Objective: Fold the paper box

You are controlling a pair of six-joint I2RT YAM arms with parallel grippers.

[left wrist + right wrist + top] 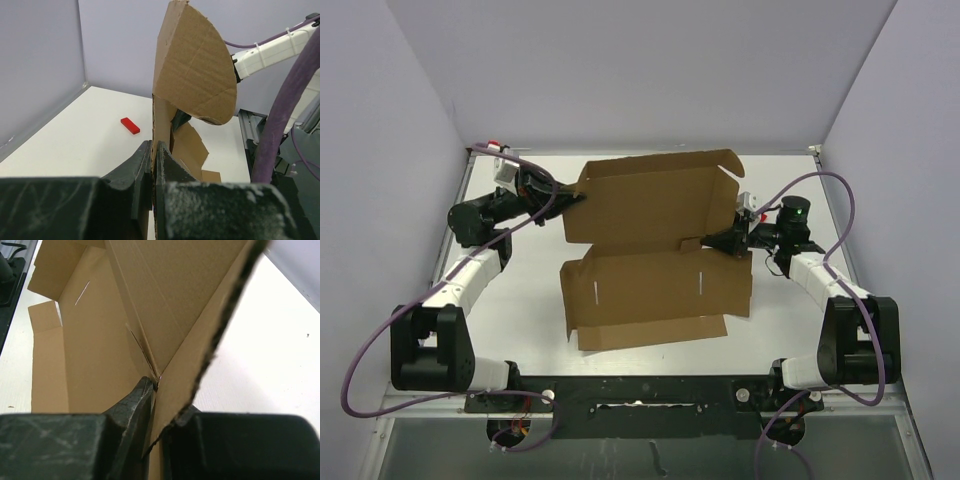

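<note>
**A:** Cardboard is all the two arms have between them. The paper box [655, 270] is held up mid-frame in the top view above the white surface [520, 330], with its far panel tipped up and its near panels flat.

**B:** And the grips?

**A:** The left gripper [576, 200] is closed down to the thickness of the sheet, pinching the raised panel's edge at the left of the frame. In its wrist view the fingers [137, 162] show no gap. The right gripper [725, 241] is clamped the same way on the wall beside the crease, right of centre.

**B:** What could go wrong?

**A:** Each hold is only a thin edge. If the arms move out of step, I expect the panel to twist, slip free or tear along the crease. Nothing pins the flat part, so a push could swing the whole box toward the bottom of the frame. The rounded flap [195, 65] stands loose above the right gripper and may flop the wrong way.

**B:** Anything in the way?

**A:** A small red block [130, 125] lies left of centre in the left wrist view, well apart from the box. From above I can find it only partly, beside the right gripper. A purple cable [840, 190] loops near the right arm at the right of the frame and could snag if that wrist turns.
</note>
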